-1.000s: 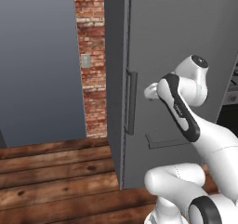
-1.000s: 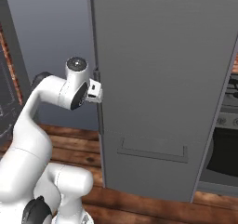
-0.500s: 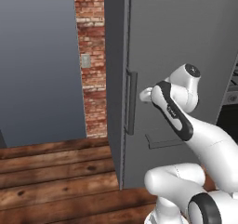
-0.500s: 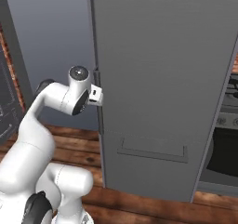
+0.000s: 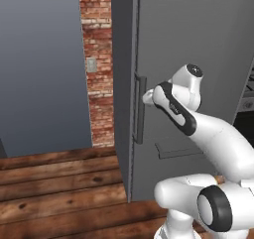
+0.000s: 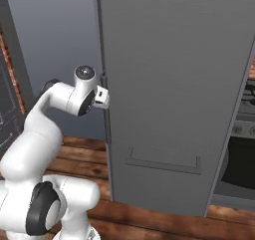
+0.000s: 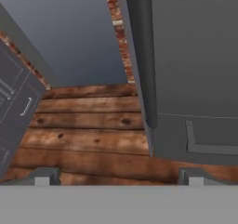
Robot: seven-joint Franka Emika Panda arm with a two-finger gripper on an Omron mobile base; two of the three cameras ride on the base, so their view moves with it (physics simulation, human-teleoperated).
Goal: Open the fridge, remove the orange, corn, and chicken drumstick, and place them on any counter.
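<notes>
My claw [image 7: 118, 176], its jaws wide apart and holding nothing, is near the bar handle [image 5: 138, 109] of the closed fridge [image 6: 174, 84], probably not touching yet, so next I must close on this handle.

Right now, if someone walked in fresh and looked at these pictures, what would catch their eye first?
The tall dark grey fridge dominates the scene, its door shut, standing on a wooden plank floor. The white arm reaches toward the fridge's left edge, its open gripper right beside the vertical bar handle, not yet around it. Behind, a strip of red brick wall stands out between the grey surfaces.
</notes>
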